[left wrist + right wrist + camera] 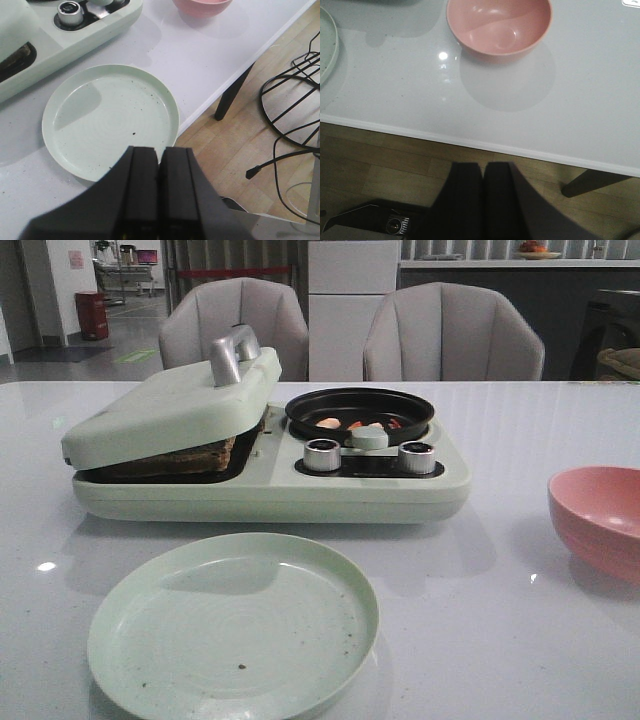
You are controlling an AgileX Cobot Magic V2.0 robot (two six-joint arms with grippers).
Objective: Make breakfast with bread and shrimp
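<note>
Front: bread (pixel 175 458) is being pressed under the tilted lid (pixel 170 405) of the breakfast maker (pixel 270 490); shrimp (pixel 328 423) are being held in its round pan (pixel 360 412), behind the empty plate (pixel 232 625); pink bowl (pixel 597 520) is being cropped at right | Left wrist: left gripper (pixel 159 165) is being kept closed, empty, above the plate's near rim | Right wrist: right gripper (pixel 483 172) is being held closed, empty, off the table (pixel 580 100) edge, over the floor.

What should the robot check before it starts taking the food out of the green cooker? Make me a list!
1. Round pale green plate bare and ready: ok, only dark specks on it.
2. Pink bowl empty: ok.
3. Toasted bread in the green breakfast cooker: ok, under the tilted lid.
4. Pink shrimp in the black round pan: ok.
5. Left end effector open: not ok, shut.
6. Right end effector open: not ok, shut.
</note>
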